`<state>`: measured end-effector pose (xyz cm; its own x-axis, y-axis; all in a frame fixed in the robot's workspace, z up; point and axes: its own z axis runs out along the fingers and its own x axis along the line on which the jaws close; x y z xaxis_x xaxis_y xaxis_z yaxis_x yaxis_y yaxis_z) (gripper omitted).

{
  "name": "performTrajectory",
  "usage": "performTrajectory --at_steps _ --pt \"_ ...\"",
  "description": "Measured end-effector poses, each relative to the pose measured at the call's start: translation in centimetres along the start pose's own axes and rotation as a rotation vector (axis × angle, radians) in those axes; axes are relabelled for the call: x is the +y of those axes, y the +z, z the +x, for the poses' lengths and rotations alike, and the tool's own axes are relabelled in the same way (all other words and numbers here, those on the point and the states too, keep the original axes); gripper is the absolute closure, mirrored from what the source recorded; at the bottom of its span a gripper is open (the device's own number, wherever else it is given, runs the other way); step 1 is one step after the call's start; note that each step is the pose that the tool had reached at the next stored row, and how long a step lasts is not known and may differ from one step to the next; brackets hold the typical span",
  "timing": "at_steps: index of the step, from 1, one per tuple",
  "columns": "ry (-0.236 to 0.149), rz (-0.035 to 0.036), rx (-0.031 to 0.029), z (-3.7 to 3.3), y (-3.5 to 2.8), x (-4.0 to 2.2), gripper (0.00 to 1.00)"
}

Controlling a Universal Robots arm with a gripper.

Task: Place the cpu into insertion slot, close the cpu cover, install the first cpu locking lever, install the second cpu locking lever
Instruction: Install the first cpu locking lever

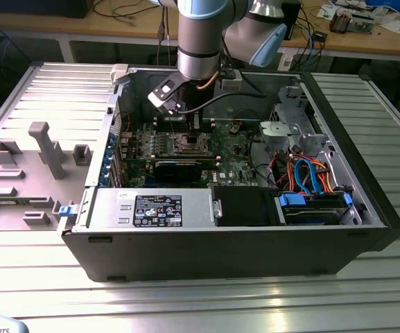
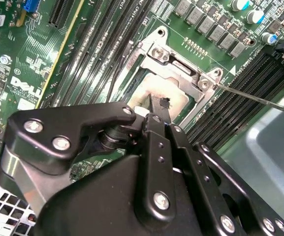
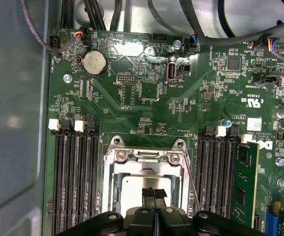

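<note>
While the arm (image 1: 198,41) hangs inside the open black computer case (image 1: 255,257), I see the gripper (image 3: 154,192) right over the insertion slot (image 1: 189,143), its two slim black fingers pressed flat together with no gap and nothing between them. In both wrist views the fingertips sit on or just above the cpu (image 3: 132,194); I cannot tell if they touch it. The chip is a flat square with a dull silver-grey metal top, lying level in the slot. The cpu cover (image 3: 146,156), a thin shiny steel frame with a square window and screw heads at its corners, lies around the chip. In the second wrist view a fine bare wire lever (image 2: 260,100) stands out from a corner of the socket across the neighbouring memory slots; I cannot tell if it is latched. The glossy green circuit board (image 3: 132,108) carries long narrow black memory slots (image 3: 75,177) on both sides of the socket, one filled with a green memory module (image 3: 245,182), and a round silvery coin battery (image 3: 94,63). Thick black cables (image 3: 196,19) loop past the board's edge. The gripper's matte black linkage (image 2: 107,187) blocks much of the socket in the second wrist view. The case rests on a ribbed metal table (image 1: 186,305).
</note>
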<state>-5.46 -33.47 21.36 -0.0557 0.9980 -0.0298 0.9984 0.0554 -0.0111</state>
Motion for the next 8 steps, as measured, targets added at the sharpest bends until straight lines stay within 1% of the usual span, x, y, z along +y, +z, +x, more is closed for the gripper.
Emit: performTrajectory --at_steps 5,8 --pt "0.000 0.0001 -0.0001 0.00 -0.11 0.00 0.89" --pt "0.000 0.0000 0.0000 -0.01 -0.31 -0.01 0.89"
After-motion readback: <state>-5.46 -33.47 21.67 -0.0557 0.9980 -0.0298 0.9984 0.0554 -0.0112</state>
